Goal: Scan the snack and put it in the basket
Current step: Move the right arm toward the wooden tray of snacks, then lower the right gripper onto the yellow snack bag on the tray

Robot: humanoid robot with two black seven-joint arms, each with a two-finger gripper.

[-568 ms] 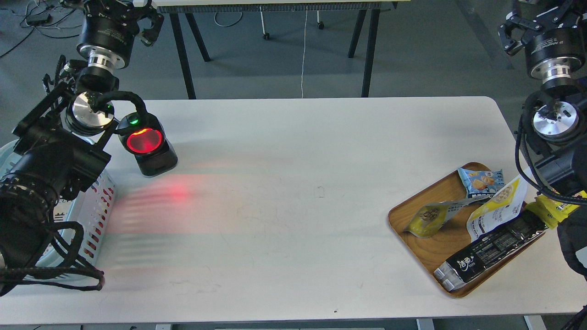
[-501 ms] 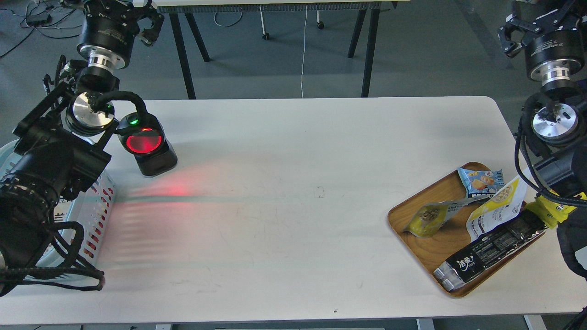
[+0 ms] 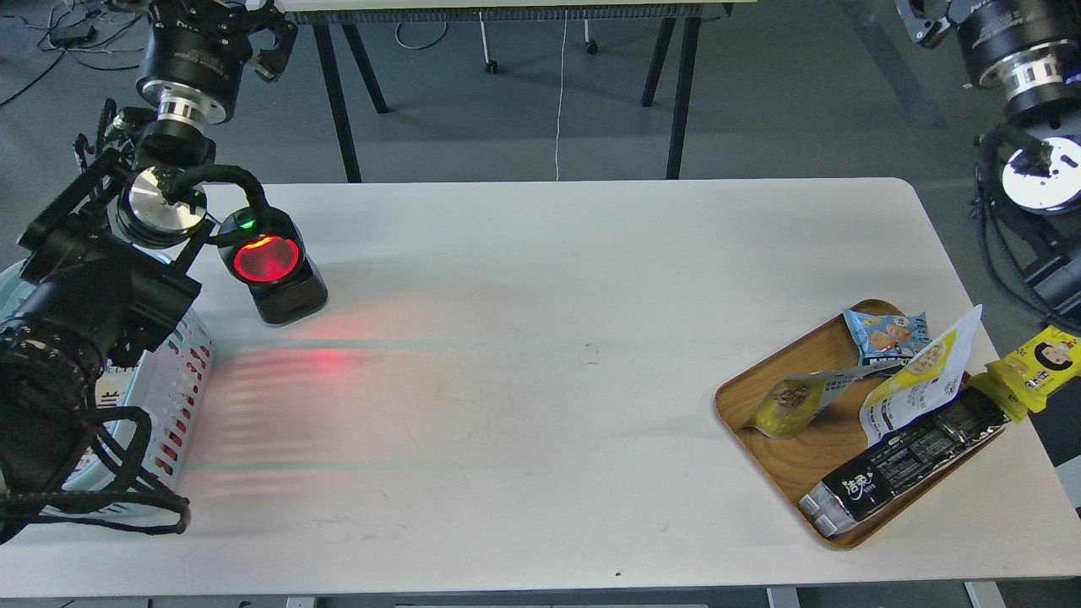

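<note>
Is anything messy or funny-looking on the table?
A bit. On the wooden tray, the snacks lie in a jumbled pile, and the long black packet pokes out over the rim. A yellow packet sits off the tray, at the table's right edge.
</note>
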